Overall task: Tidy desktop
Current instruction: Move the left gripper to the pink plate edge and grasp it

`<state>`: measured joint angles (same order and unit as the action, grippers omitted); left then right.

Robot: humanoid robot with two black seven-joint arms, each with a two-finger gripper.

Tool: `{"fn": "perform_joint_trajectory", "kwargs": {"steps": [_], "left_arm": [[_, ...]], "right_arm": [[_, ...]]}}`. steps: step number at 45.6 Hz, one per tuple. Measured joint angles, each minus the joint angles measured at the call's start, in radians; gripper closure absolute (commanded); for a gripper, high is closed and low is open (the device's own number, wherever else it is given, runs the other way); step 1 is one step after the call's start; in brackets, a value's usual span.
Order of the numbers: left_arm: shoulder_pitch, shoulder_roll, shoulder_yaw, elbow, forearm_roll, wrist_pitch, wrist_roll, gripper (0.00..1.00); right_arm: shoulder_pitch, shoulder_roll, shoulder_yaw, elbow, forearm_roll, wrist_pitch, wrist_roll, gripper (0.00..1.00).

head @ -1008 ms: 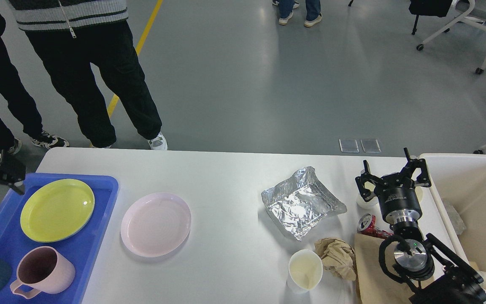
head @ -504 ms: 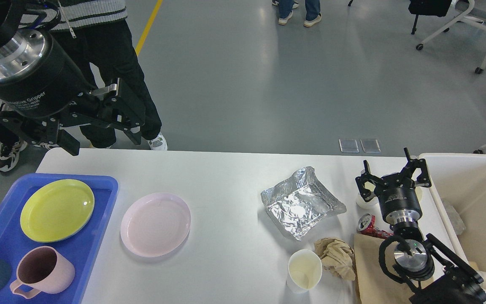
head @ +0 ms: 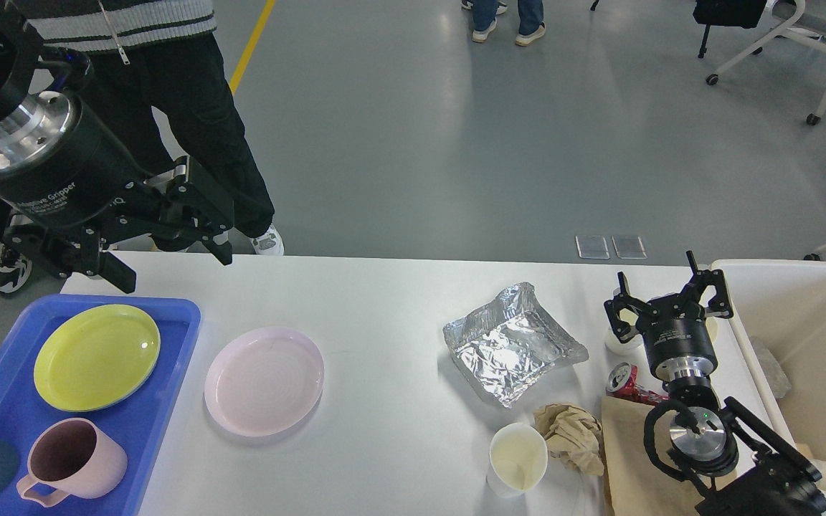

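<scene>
Desktop (head: 384,301) middle bare between pink plate (head: 264,380) and foil (head: 512,342); clutter crowds the right end.

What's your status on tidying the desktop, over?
Left gripper open, empty, above desktop's far-left corner. Right gripper open, empty, over a small white cup. Pink plate, foil bag, crumpled paper not yet cleared.

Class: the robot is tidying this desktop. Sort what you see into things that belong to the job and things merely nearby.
Belongs to the job:
desktop
pink plate
foil bag
paper cup
crumpled paper
crushed can
blue tray
cream bin

Merely nearby:
office chair
yellow floor line
</scene>
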<state>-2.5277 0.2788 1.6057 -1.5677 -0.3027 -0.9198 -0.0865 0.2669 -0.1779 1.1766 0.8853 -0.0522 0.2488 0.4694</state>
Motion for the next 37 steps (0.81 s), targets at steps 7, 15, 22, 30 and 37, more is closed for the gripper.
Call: {"fn": "perform_joint_trajectory", "kwargs": {"steps": [7,15,22,30,37], "left_arm": [[0.183,0.027,-0.006,0.058,-0.051,0.095,-0.001,0.09],[0.390,0.036,-0.027,0.084,-0.205,0.341,0.003,0.09],[0.617,0.041,-0.175,0.087,-0.290,0.618,0.012,0.10],[0.822,0.054,-0.307,0.111,-0.352,0.841,0.057,0.10],[0.967,0.048,-0.396,0.165,-0.361,0.966,0.063,0.11]], "right_arm": [[0.000,0.000,0.000,0.001,0.000,0.000,0.000,0.00],[0.000,0.000,0.000,0.001,0.000,0.000,0.000,0.00],[0.000,0.000,0.000,0.001,0.000,0.000,0.000,0.00],[0.000,0.000,0.000,0.001,0.000,0.000,0.000,0.00],[0.000,0.000,0.000,0.001,0.000,0.000,0.000,0.00]]}}
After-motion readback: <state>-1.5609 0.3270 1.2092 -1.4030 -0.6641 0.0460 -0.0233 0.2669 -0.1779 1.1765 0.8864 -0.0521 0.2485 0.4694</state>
